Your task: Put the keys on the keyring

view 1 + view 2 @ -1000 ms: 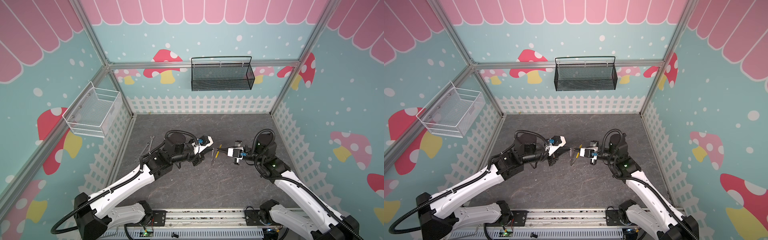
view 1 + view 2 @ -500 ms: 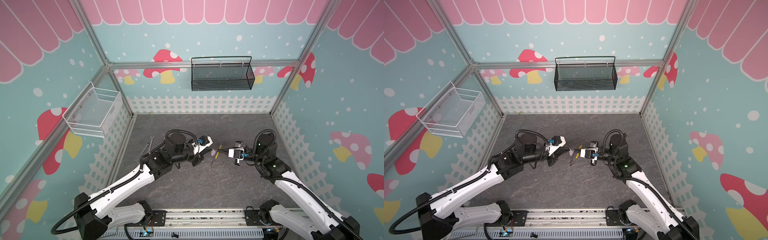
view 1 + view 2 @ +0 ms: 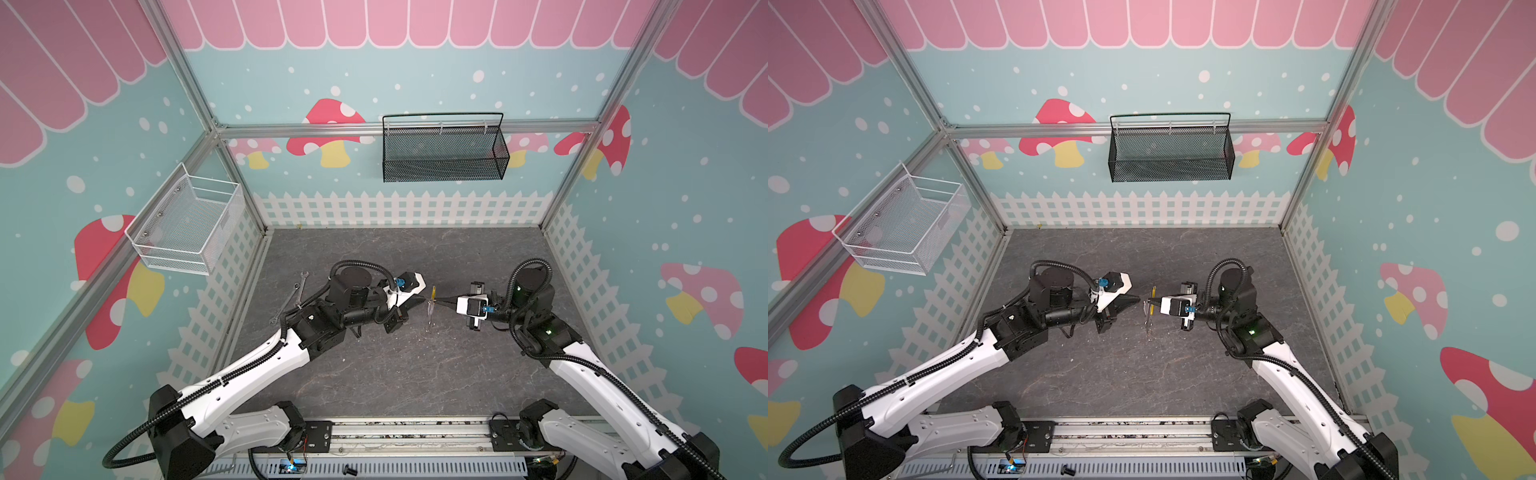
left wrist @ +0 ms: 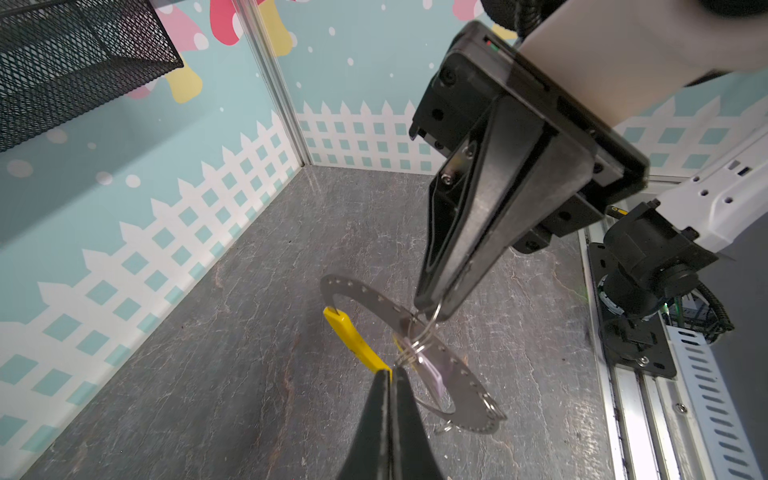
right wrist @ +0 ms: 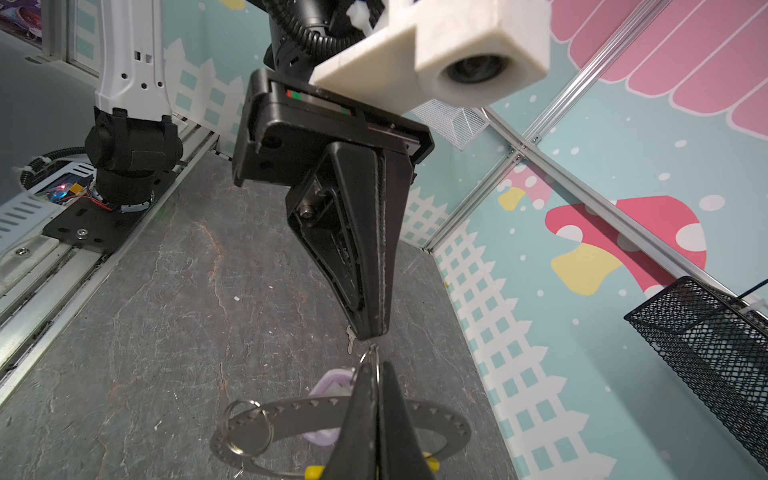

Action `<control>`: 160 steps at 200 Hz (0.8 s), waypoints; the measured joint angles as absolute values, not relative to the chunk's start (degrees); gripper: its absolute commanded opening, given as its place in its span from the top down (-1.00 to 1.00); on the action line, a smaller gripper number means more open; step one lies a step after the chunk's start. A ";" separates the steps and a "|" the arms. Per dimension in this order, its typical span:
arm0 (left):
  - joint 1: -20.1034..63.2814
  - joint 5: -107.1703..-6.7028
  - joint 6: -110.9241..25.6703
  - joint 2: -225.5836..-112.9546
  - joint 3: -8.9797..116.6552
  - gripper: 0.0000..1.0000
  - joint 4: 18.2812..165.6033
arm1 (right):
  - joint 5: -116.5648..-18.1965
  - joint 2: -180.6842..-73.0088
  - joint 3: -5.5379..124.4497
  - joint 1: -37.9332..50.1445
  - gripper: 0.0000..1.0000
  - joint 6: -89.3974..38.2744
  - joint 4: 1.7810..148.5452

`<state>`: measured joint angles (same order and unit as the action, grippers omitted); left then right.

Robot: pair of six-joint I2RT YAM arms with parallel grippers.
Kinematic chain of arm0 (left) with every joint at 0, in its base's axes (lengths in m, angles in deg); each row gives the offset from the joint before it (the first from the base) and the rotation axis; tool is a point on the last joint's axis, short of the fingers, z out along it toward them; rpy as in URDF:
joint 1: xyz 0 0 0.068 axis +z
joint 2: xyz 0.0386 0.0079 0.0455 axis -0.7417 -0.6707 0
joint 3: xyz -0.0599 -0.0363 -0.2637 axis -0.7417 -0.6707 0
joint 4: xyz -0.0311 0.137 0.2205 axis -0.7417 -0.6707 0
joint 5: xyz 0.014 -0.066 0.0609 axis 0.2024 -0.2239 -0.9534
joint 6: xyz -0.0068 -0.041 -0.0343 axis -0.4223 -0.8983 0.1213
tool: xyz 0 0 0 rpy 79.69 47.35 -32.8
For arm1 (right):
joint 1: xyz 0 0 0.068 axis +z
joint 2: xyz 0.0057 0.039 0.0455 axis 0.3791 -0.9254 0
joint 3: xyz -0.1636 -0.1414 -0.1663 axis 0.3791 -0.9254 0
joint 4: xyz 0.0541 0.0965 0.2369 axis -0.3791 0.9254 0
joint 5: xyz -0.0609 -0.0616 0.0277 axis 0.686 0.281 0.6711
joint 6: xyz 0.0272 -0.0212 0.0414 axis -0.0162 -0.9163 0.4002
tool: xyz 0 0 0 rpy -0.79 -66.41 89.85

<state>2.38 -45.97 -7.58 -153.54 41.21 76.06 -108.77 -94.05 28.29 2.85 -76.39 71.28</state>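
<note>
1. The keyring (image 4: 365, 293), a flat grey perforated metal hoop with a curved yellow plastic segment (image 4: 353, 338), hangs in the air over the middle of the dark grey stone-patterned table (image 3: 374, 374). It sits between the 2 grippers and shows edge-on in both top views.
2. The key (image 5: 350, 338), small and of silver metal, dangles beside its lilac plastic tag (image 5: 326, 386). Both hang from a thin wire split ring (image 4: 415, 343), which appears looped over the hoop's band.
3. The right gripper (image 4: 432, 309) has its black fingers pressed together, pinching that split ring.
4. The left gripper (image 5: 371, 332) also has its fingers pressed together. Their tips meet the opposite edge of the same ring, just beside the end of the yellow segment. Whether they pinch it cannot be told.
5. A 2nd split ring (image 5: 247, 428) sits on the band, apart from the 1st.
6. The long silver wrenches (image 3: 293, 297) lie on the table near the left wall, beside the left arm.
7. A black mesh basket (image 3: 444, 149) hangs on the back wall, and a white wire basket (image 3: 187, 226) hangs on the left wall.
</note>
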 measured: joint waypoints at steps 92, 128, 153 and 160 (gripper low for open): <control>2.36 -45.36 -5.84 -153.63 39.70 0.53 77.35 | -111.02 -95.03 28.33 2.85 1.00 -76.54 71.30; 2.36 -44.00 -5.62 -154.06 39.70 0.57 77.55 | -111.41 -95.19 28.40 2.85 1.00 -76.91 71.30; 2.36 -43.06 -5.51 -154.15 39.70 0.68 77.57 | -111.85 -95.32 28.40 2.85 1.00 -77.26 71.30; 2.36 -42.82 -5.46 -154.17 39.70 0.72 77.55 | -112.00 -95.34 28.40 2.85 1.00 -77.39 71.30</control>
<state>2.36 -42.82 -5.46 -154.17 39.70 77.55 -112.00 -95.34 28.40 2.85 -77.39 71.30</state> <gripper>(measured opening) 0.170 0.047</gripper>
